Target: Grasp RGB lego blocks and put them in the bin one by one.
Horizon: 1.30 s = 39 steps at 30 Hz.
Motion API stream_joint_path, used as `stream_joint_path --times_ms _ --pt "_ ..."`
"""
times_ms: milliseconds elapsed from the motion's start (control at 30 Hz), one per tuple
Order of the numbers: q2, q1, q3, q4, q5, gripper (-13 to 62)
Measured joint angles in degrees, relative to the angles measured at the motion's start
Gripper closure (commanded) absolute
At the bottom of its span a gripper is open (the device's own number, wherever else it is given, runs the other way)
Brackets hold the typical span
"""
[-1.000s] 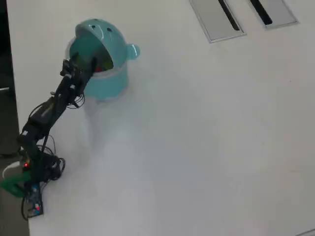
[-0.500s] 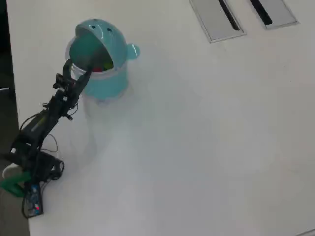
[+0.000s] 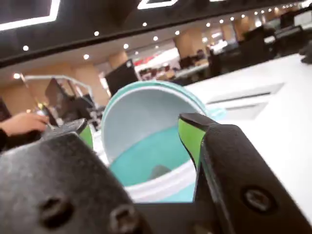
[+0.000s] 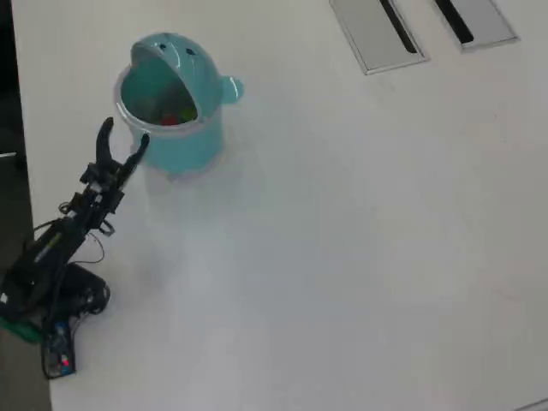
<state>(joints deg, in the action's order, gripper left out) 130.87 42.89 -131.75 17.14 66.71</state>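
Note:
The teal bin stands at the table's upper left in the overhead view, its domed lid swung back. Inside its mouth lie a red lego block and a yellow-green lego block. My gripper hovers just left of the bin's rim, open and empty. In the wrist view the gripper shows green-lined fingers spread wide, framing the bin and the pale inside of its lid. No block is discernible in that view.
Two grey slotted panels are set into the table at the top right. The arm's base and wiring sit at the lower left, close to the table's left edge.
The gripper has drawn back out of the bin's mouth, down and to the left, and now stands open beside the rim. The blocks inside the bin are still in view.

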Motion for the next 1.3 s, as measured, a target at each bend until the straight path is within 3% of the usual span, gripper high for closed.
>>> stream_joint_path --times_ms 1300 --pt "0.4 -40.2 -8.8 24.3 -46.2 17.3"
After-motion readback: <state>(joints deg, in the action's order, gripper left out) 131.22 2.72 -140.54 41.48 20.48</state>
